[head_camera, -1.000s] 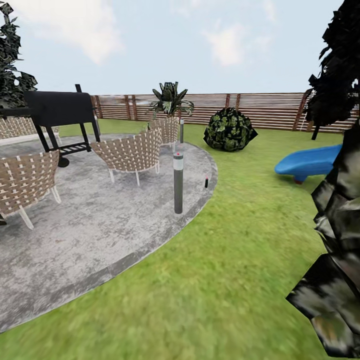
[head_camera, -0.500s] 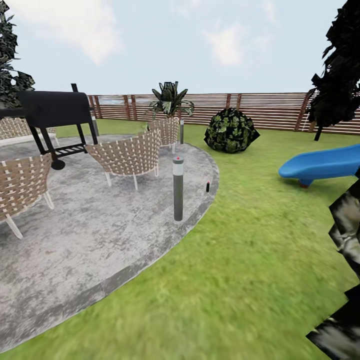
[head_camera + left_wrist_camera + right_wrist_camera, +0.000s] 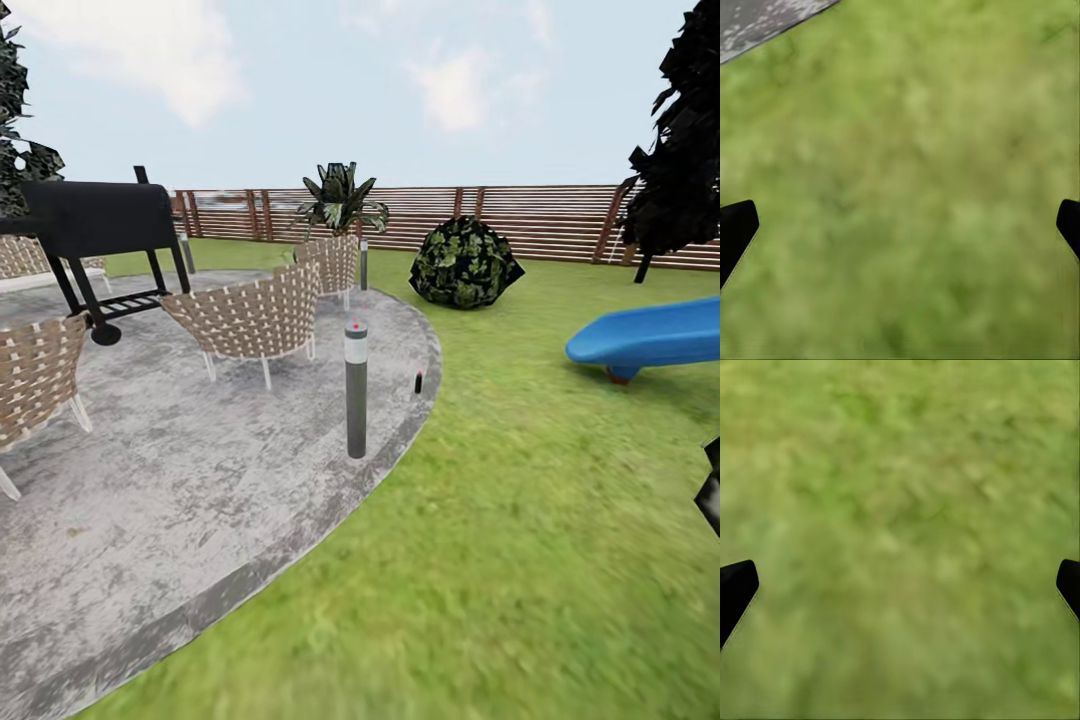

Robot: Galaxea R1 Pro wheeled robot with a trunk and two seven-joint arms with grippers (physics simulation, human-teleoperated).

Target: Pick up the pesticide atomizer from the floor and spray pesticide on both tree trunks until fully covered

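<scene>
I am in the garden, on a green lawn (image 3: 500, 560) beside a round grey paved patch (image 3: 170, 500). A small dark thing with a reddish top (image 3: 418, 382) stands at the patch's edge; it is too small to tell whether it is the pesticide atomizer. The two trees are in view, the right one with its trunk. My left gripper (image 3: 900, 232) hangs open over the grass, its dark fingertips (image 3: 736, 229) far apart with nothing between them. My right gripper (image 3: 900, 592) is open over grass too.
On the patch stand a black grill (image 3: 95, 215), wicker chairs (image 3: 255, 315) and a grey lamp post (image 3: 356, 390). A dark bush (image 3: 465, 262), a blue slide (image 3: 650, 335) and a dark tree (image 3: 685, 150) lie ahead before the slat fence (image 3: 540, 215).
The camera has moved: the whole scene has shifted, and the dark foliage that filled the near right has slid almost out of the picture. The slide shows more fully.
</scene>
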